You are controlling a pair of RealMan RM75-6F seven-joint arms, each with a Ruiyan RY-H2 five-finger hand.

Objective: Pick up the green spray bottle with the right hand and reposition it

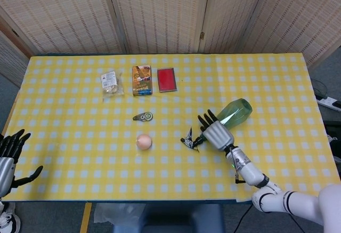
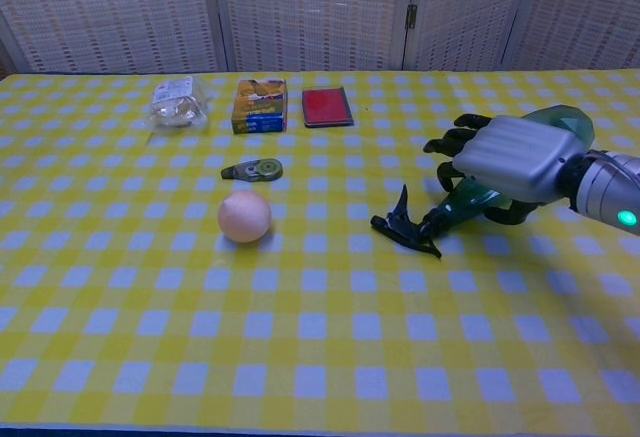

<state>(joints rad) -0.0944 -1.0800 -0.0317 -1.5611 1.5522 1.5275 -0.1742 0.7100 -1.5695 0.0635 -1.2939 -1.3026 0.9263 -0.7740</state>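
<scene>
We count one green spray bottle [image 1: 233, 112] lying on its side right of centre on the checked table [image 1: 69, 153], our right hand [image 1: 215, 134] over its neck, our left hand [image 1: 9, 156] empty with fingers spread, and one egg [image 1: 143, 141].

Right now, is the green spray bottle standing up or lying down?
Lying down. The green spray bottle rests on its side on the table, black nozzle pointing left, with the right robot hand over its neck.

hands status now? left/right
Left hand: open, holding nothing, off the table edge.
Right hand: fingers curled over the green spray bottle lying on the table; grip cannot be confirmed.
</scene>
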